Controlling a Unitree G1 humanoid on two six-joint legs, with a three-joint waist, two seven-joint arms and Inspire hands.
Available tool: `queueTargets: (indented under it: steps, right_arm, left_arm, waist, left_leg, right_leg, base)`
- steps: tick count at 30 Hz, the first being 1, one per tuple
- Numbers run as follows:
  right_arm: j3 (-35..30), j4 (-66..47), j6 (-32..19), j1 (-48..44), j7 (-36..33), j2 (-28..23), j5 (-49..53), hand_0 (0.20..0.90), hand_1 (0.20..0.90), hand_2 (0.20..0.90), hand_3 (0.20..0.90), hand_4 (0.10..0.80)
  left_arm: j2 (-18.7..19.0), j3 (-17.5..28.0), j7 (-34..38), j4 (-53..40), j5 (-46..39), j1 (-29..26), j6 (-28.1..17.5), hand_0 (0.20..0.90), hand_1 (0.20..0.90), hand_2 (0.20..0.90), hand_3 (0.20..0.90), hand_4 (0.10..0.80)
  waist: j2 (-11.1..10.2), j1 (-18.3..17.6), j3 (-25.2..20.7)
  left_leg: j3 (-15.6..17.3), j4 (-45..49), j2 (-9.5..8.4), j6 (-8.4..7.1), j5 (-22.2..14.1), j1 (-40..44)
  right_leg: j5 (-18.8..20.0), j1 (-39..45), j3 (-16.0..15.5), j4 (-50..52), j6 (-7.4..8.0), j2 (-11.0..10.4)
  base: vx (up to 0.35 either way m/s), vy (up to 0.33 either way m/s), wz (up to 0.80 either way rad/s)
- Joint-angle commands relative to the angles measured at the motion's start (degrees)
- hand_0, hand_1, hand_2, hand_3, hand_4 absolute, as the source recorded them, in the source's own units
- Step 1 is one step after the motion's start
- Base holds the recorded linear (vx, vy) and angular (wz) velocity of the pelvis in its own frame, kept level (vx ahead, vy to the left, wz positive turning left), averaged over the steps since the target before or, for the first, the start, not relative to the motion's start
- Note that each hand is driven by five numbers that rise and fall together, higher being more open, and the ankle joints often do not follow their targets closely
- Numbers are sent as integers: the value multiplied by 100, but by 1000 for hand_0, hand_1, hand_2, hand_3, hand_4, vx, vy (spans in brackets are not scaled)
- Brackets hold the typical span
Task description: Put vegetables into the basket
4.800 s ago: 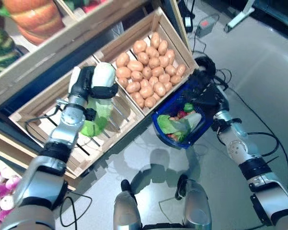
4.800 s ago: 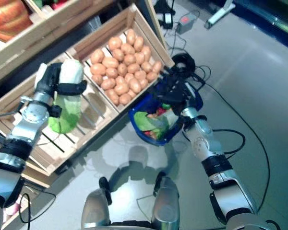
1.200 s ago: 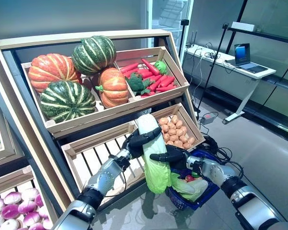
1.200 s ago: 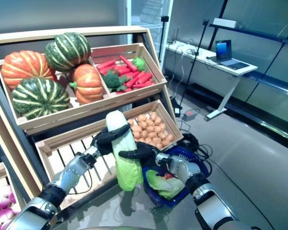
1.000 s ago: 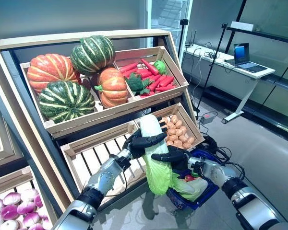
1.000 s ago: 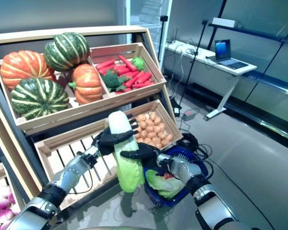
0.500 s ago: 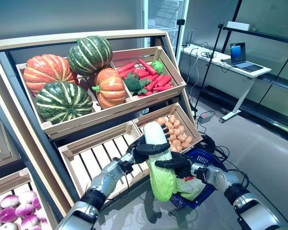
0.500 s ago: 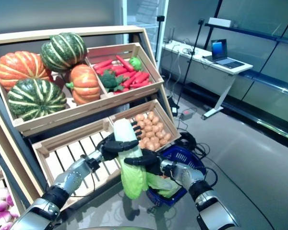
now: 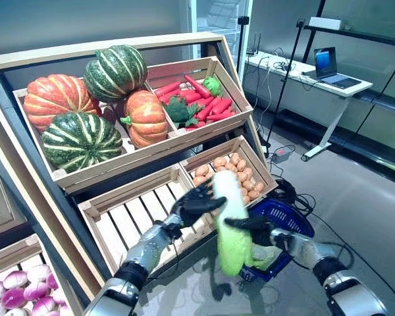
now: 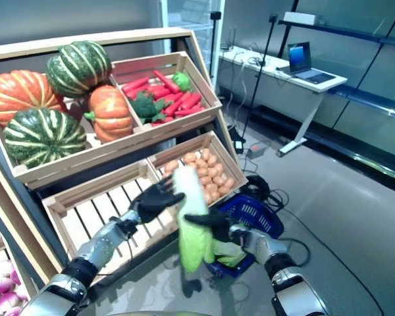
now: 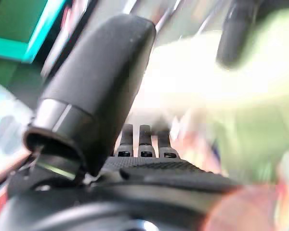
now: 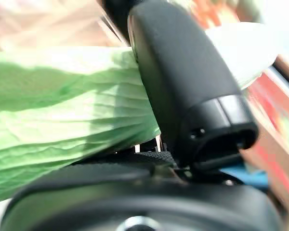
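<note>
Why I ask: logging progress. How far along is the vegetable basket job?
Done: some greens already lie in the blue basket. In hand: the right hand grips the long cabbage beside it; the left hand is open. Left: getting the cabbage in.

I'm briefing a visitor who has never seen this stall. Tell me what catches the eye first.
A long pale-green cabbage stands upright in mid-air in front of the stall, the right hand curled round it and the left hand open beside it. Just behind it on the floor sits a blue basket with greens inside. At the upper left, striped green and orange pumpkins fill a wooden crate.
</note>
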Motion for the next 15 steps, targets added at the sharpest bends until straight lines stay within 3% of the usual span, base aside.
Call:
queueTargets:
  steps: [1, 6, 10, 15]
  right_arm:
    - [-855, 392, -985, -576, -485, -1029, 766, 300, 300, 300, 300, 400]
    - [-1156, 237, -1580, -525, -979, -942, 1167, 300, 300, 300, 300, 400]
    - [-1363, 99, -1952, -489, -1272, -803, 1188, 300, 300, 300, 300, 400]
    - [-1435, 24, -1982, -406, -1416, -729, 1156, 300, 300, 300, 300, 400]
  left_arm:
    - [803, 713, 433, 358, 56, -474, -906, 900, 900, 900, 900, 800]
    - [709, 848, 894, 544, -223, -382, -723, 900, 900, 900, 900, 800]
    - [510, 953, 770, 603, -783, -278, -394, 900, 900, 900, 900, 800]
    - [416, 924, 662, 468, -668, -176, -513, 900, 900, 900, 900, 800]
  waist:
    - [-67, 196, 14]
    - [-40, 190, 83]
    - [-25, 185, 119]
    - [-17, 211, 177]
  left_leg:
    - [-127, 10, -69, 93, -326, 66]
    - [-153, 10, -69, 87, -329, 26]
    - [-173, 10, -70, 88, -338, 17]
    - [-211, 10, -64, 76, -331, -4]
  right_leg:
    - [-110, 12, -208, 226, -327, 0]
    - [-147, -10, -214, 243, -337, 7]
    - [-151, -10, -192, 226, -344, 21]
    - [-157, -27, -184, 233, -353, 27]
  base:
    - [0, 0, 0]
    - [0, 0, 0]
    - [2, -2, 1]
    - [13, -11, 5]
